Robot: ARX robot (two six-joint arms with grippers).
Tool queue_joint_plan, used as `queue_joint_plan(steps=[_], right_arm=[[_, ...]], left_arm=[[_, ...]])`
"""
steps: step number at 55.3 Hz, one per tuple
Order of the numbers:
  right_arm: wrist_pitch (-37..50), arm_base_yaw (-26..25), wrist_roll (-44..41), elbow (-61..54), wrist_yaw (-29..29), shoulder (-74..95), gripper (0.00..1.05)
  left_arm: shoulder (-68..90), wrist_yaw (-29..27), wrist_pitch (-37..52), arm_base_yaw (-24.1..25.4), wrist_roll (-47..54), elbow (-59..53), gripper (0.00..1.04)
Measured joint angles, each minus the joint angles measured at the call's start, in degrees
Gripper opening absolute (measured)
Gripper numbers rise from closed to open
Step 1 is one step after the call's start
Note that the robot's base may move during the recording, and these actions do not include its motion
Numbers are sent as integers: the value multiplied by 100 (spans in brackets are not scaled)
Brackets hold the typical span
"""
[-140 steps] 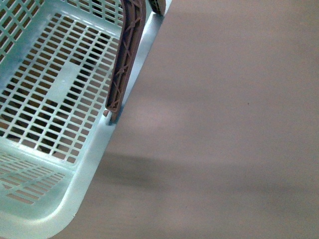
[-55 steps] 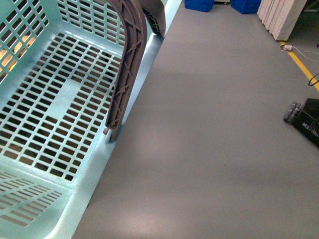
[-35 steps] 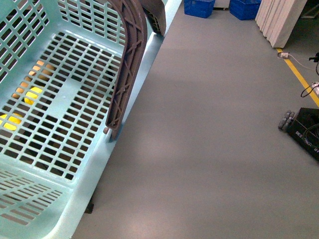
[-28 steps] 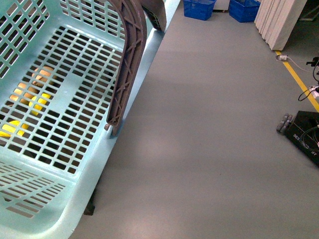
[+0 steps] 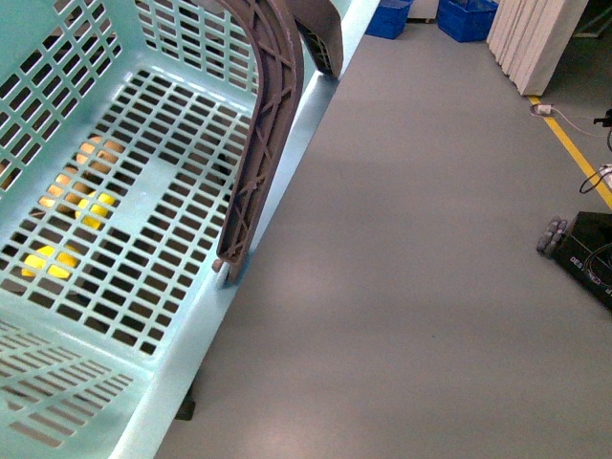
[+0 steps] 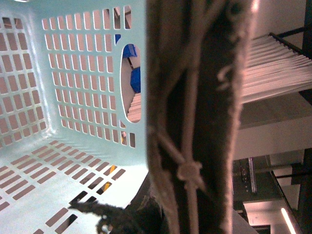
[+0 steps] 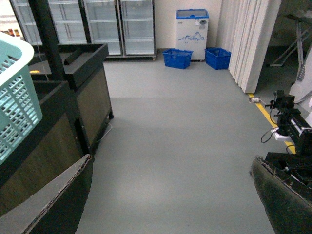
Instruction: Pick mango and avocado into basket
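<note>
Left pincer: I see only a dark, blurred mass against the lower part of the brown-grey handle. I cannot tell whether the jaws are apart, together or clamped. The handle runs right in front of the lens and fills the middle of the left wrist view. Moulded ribs criss-cross along it. Just behind the handle is the inside of the basket, showing a perforated teal wall and floor.

Right pincer: the jaws stand wide apart and hold nothing, with one dark finger at each lower corner of the right wrist view. Bare grey floor lies between them. A corner of the basket shows at the frame's edge, well apart from this pincer and above a dark cabinet. Blue crates stand far back by the glass-door fridges.

Front view: the basket occupies my left side, and its handle arches up along the near rim. Bright yellow patches show through the slots from beneath the basket's floor. The grid breaks them up too much for me to identify them. On my right the floor is open out to a yellow line and a black device with cables.
</note>
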Motion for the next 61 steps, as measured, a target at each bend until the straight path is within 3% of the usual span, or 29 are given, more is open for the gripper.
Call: queue_joint_plan(steps=[61], right_arm=[[2,0,0,0,-28,0,96]], left_arm=[[-2,-107,-7,35,74,-9,6]])
